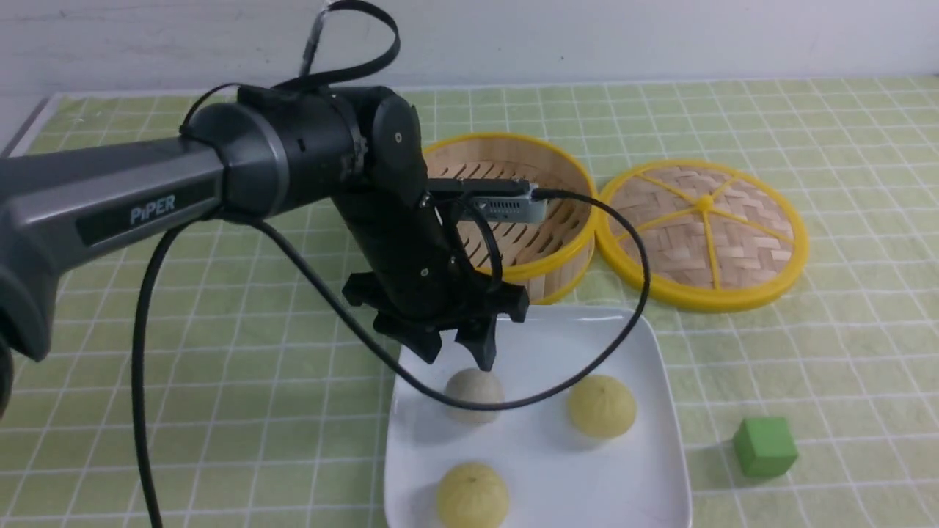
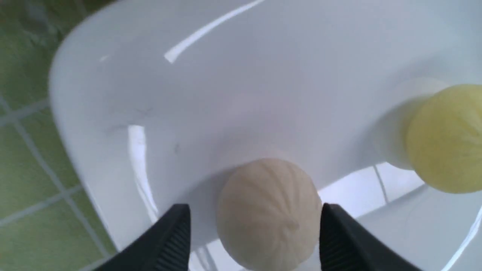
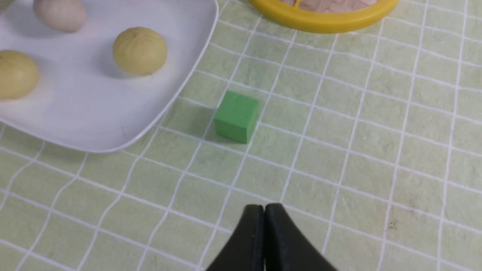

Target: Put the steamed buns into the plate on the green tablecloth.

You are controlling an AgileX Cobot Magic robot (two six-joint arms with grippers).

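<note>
All 3 buns (image 1: 601,405) were found on plate (image 1: 587,484), task judged done; L gripper (image 1: 458,359) was spread over grey bun (image 1: 475,394), R gripper (image 3: 264,210) pressed together.

Left arm (image 1: 147,183): grey link w/ white "PiPER" lettering (image 1: 152,208), then matte black wrist housing w/ small screws. Thick black cable (image 1: 137,352) runs off it, thinner strap loop (image 1: 395,45) up top. Grey camera box (image 1: 506,207) on wrist. Left gripper (image 1: 459,360): black, pointed jaws. Right gripper (image 3: 264,207): black, tapered.
</note>
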